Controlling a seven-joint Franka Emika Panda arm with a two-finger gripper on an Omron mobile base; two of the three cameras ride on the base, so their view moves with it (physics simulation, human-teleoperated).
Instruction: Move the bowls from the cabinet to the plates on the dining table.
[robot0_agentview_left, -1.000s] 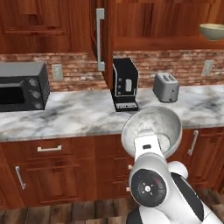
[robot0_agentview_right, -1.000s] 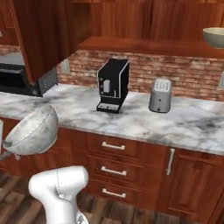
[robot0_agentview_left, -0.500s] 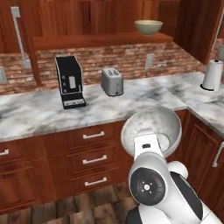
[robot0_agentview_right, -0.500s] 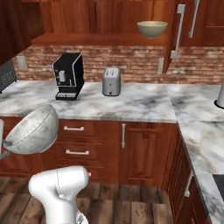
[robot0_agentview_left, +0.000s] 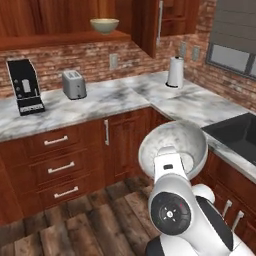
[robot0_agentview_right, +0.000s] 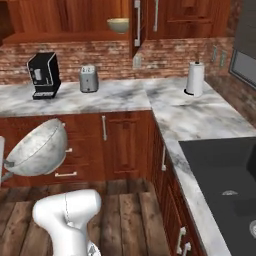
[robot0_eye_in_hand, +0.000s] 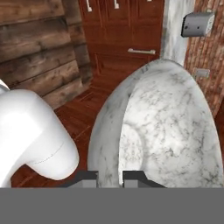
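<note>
The gripper (robot0_eye_in_hand: 109, 177) is clenched on the rim of the pale grey-white speckled bowl (robot0_eye_in_hand: 162, 135): in the hand view the two dark fingertips (robot0_eye_in_hand: 133, 177) straddle the near rim wall, one inside and one outside. The bowl is carried in the air, tipped on its side, with its opening turned toward the arm in the left base view (robot0_agentview_left: 173, 148) and its rounded underside toward the camera in the right base view (robot0_agentview_right: 37, 148).

Step in hand, as judged: transport of the first bowl. The bowl is clear of the cabinet (robot0_agentview_right: 150, 20) and hangs above the wooden floor (robot0_agentview_left: 75, 230) in front of the drawer fronts. The second, tan-beige bowl (robot0_agentview_left: 104, 25) sits on the open shelf above the toaster (robot0_agentview_left: 74, 84), still to be fetched.

Next move, as judged: carry the bowl to the dining table, level it, lower it onto a plate, then release. The grip on the rim alone leaves the bowl free to swing, so slow motion is advisable.

View differences:
- Left base view: bowl interior; coffee machine (robot0_agentview_left: 26, 86); toaster (robot0_agentview_left: 175, 72).
- Right base view: bowl exterior; sink basin (robot0_agentview_right: 225, 175) in the marble counter (robot0_agentview_right: 190, 120).
- Hand view: finger placement on the rim
</note>
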